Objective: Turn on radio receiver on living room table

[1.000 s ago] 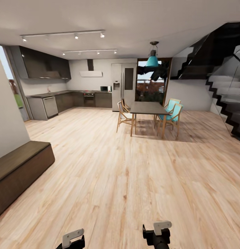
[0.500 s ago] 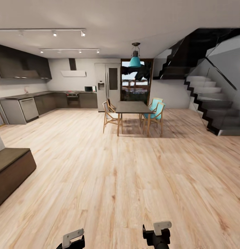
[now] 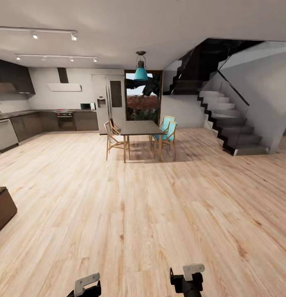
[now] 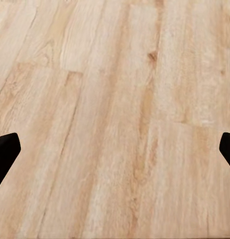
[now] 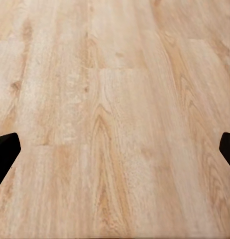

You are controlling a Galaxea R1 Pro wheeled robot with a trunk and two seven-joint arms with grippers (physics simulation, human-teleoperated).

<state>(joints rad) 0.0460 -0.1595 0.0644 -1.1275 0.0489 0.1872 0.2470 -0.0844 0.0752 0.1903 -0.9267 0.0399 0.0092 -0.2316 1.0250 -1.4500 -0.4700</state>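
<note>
Both grippers, left [image 4: 115, 149] and right [image 5: 115, 149], are hanging over the light wood plank floor [image 3: 159, 214], jaws apart and empty. I'm seeing no radio, so its handling cannot be judged; a dark-topped dining table [image 3: 140, 128] is standing at frame centre.

Bright, even light; soft shadow under dining table [image 3: 140, 128].
</note>
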